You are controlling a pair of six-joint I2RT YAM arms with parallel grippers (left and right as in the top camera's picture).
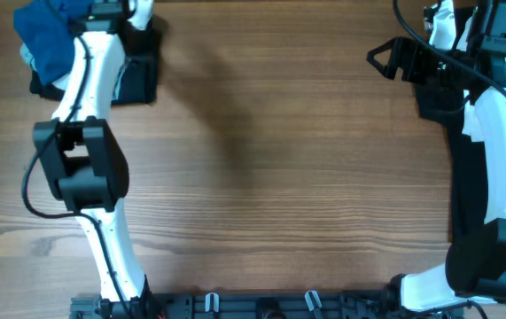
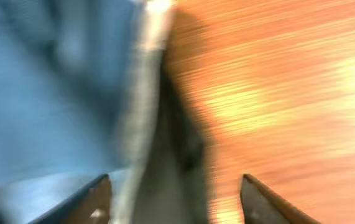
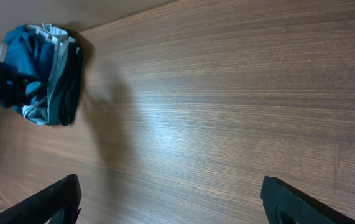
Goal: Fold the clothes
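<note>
The clothes lie in a heap at the table's far left corner: a deep-blue shirt (image 1: 47,42) on top and black pieces (image 1: 137,78) beside it. My left gripper (image 1: 134,18) is over this heap. The left wrist view is blurred; it shows the blue shirt (image 2: 46,93), a pale strip (image 2: 141,106) and black cloth (image 2: 183,143). The left gripper's fingers (image 2: 176,202) are open above the black cloth. My right gripper (image 1: 385,58) is open and empty at the far right, over bare wood (image 3: 171,199). It sees the heap (image 3: 43,74) far off.
The wooden table (image 1: 270,168) stretches between the two arms. The left arm's black elbow (image 1: 80,168) stands over the left side. The right arm (image 1: 487,151) runs along the right edge. The arm bases sit at the front edge (image 1: 261,306).
</note>
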